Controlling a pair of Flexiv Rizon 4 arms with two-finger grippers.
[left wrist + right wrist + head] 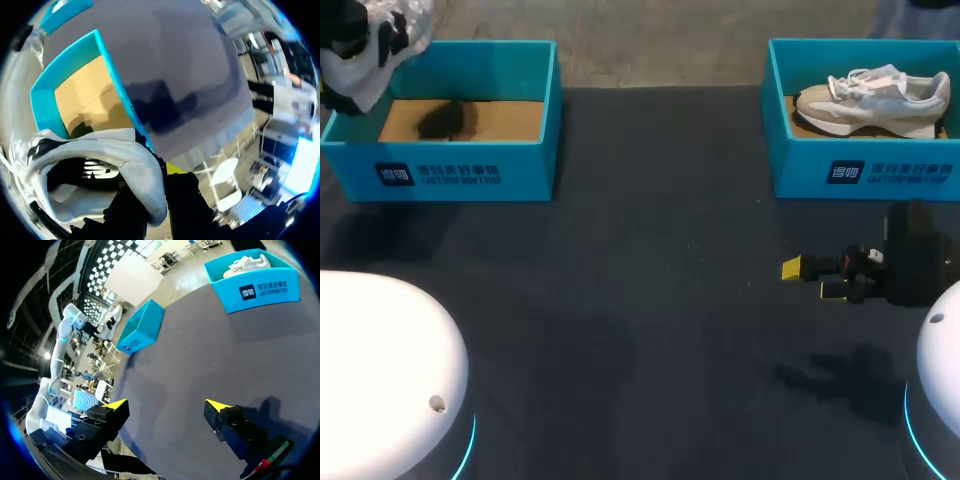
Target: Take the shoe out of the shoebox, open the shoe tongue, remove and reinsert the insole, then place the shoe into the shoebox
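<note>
shoe (140,160) hangs in the left gripper (152,190), whose fingers clamp its padded collar, above the far left corner of the table (620,300). under it the left shoebox (450,170) shows its cardboard floor. right gripper (812,279) hovers over the table near the right edge, fingers spread wide. second shoe (875,100) lies in the right shoebox (860,175) at the far right corner.

Three cameras, one table (650,300)
One looks down from behind; two sit on the wrists, close up. All see the left box (470,175).
</note>
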